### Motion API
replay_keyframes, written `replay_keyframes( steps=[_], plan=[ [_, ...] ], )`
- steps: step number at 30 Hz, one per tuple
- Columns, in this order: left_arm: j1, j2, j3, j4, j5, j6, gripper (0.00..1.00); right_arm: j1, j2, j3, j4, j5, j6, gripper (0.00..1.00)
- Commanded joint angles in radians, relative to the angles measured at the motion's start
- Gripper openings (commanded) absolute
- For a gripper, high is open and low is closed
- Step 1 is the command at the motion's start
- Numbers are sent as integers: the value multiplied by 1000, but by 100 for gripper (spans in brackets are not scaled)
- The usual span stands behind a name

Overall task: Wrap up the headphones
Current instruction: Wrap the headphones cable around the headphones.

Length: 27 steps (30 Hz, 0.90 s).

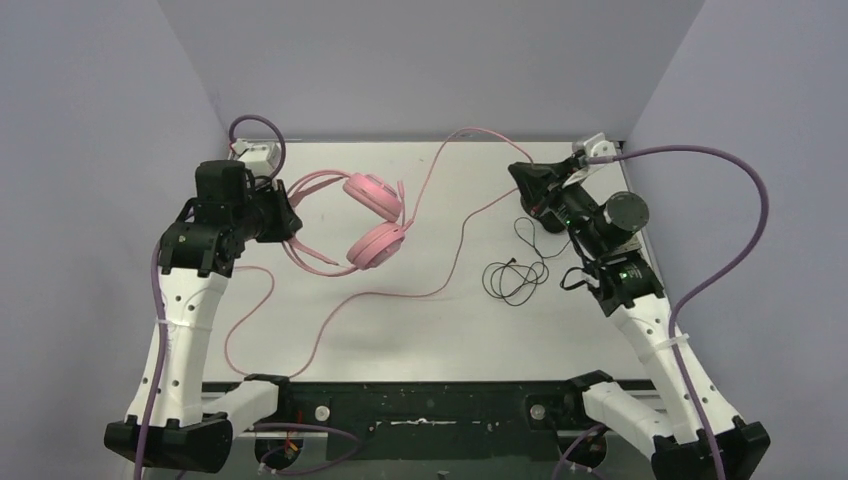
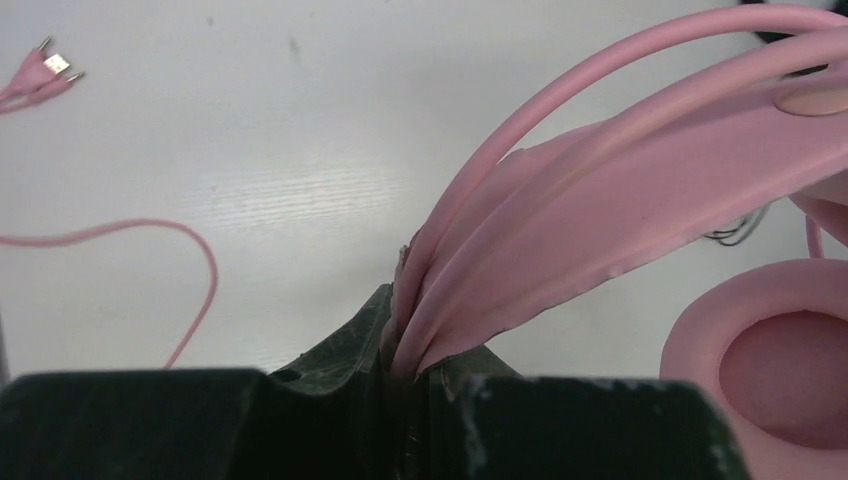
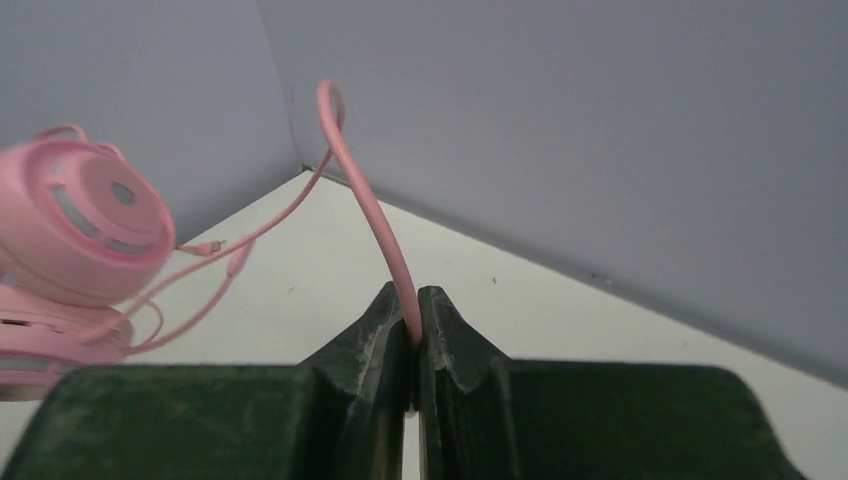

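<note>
Above the smooth white tabletop (image 1: pixel 400 340), left of centre, hang the padded pink over-ear headphones (image 1: pixel 378 243), their headband clamped in the left gripper (image 2: pixel 405 360). The right gripper (image 3: pixel 412 335) pinches the thin pink cable (image 3: pixel 365 190). A hard pull might slip the cord free or drag the earcups. Plain grey-lilac walls enclose the table.

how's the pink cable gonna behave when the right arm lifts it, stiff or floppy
Probably floppy: the pink cable snakes in loose curves across the table. Likely light and thin, so it may slip through the shut jaws of the right gripper.
</note>
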Motion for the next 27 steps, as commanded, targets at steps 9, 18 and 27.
replay_keyframes(
  steps=[9,18,27],
  plan=[
    [-94,182,-77,152,-254,123,0,246,183,666,-682,-164,-504,0],
    [-195,217,-91,238,-297,145,0,273,328,921,-890,-378,-575,0],
    [-208,390,98,190,-390,75,0,403,370,1018,-1039,-316,-621,0]
  ],
)
